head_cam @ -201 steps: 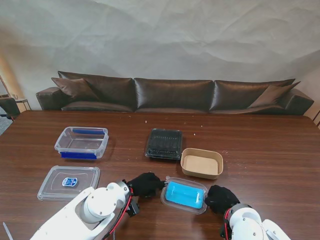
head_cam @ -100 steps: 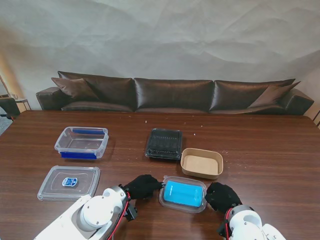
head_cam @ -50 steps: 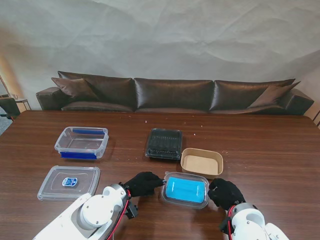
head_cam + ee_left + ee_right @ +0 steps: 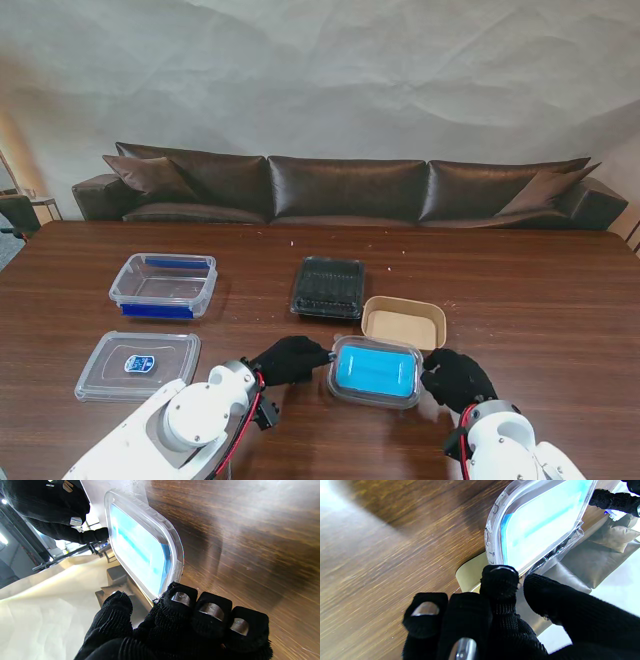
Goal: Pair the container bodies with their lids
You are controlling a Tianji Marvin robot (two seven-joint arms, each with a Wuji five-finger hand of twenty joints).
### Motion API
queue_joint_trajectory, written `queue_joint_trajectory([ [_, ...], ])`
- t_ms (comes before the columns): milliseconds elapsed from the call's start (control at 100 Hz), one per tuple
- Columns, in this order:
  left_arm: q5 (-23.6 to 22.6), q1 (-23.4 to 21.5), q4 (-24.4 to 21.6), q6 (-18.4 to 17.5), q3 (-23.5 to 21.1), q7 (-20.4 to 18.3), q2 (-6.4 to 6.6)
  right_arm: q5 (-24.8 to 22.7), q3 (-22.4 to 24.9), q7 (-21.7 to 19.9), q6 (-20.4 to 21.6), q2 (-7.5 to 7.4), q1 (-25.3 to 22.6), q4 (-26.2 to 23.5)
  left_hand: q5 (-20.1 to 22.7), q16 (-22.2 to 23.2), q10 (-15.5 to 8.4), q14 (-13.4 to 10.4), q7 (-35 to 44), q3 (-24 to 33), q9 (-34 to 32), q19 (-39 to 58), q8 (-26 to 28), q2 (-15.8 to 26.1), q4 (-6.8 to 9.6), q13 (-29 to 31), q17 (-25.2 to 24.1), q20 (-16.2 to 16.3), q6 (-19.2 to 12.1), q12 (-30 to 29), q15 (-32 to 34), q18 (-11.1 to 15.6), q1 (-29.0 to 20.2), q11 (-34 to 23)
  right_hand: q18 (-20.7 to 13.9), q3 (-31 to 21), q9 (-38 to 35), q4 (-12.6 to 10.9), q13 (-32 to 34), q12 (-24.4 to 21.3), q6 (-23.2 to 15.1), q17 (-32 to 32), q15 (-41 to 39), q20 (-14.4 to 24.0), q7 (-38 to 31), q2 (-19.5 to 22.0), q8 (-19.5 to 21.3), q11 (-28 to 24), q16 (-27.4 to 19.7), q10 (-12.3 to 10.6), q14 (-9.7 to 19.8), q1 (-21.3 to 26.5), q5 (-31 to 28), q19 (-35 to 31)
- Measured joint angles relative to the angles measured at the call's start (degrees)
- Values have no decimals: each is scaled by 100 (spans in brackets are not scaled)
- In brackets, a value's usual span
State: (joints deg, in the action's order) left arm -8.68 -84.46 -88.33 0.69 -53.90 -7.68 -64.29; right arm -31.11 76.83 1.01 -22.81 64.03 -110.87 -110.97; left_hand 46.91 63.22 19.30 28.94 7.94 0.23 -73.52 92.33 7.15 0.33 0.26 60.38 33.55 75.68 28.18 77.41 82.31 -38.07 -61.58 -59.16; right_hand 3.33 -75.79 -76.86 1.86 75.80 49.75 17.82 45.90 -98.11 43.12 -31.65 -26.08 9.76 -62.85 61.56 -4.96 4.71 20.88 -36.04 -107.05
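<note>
Lid (image 4: 375, 371) with blue film, pinched by left robot hand (image 4: 290, 360) and right robot hand (image 4: 458, 379), needs lowering squarely onto kraft box (image 4: 404, 320).

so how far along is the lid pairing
Only the black container looks paired so far. In hand: both hands, left hand and right hand, hold the clear blue-tinted lid by the brown paper tray. Left: the flat clear lid beside the clear blue-clipped box.

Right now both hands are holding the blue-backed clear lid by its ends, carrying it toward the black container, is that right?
Not quite. The left hand and right hand do hold the lid by its ends, but the stand view shows it beside the brown paper container, overlapping its near edge, not the black container.
</note>
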Motion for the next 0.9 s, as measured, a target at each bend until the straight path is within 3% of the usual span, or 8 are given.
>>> queue_joint_trajectory([
  [380,196,257,225,-23,153,86,-70,33,32,28,-60,19,149,35,0,0,0,0,0,0,4,0,0,0,0,-9,-35,-3,-30,0,-2,-1,0,8,2,7,0,0,0,0,-4,0,-2,0,0,0,1,0,0,1,-1,0,0,0],
  [900,724,1003,786,-22,544,93,-241,173,35,-103,-333,18,590,241,-2,0,1,0,1,0,6,0,1,0,0,-12,-43,-4,80,0,-3,-1,0,11,3,9,0,0,0,-1,153,0,-5,0,0,0,1,0,0,1,-4,0,0,0],
])
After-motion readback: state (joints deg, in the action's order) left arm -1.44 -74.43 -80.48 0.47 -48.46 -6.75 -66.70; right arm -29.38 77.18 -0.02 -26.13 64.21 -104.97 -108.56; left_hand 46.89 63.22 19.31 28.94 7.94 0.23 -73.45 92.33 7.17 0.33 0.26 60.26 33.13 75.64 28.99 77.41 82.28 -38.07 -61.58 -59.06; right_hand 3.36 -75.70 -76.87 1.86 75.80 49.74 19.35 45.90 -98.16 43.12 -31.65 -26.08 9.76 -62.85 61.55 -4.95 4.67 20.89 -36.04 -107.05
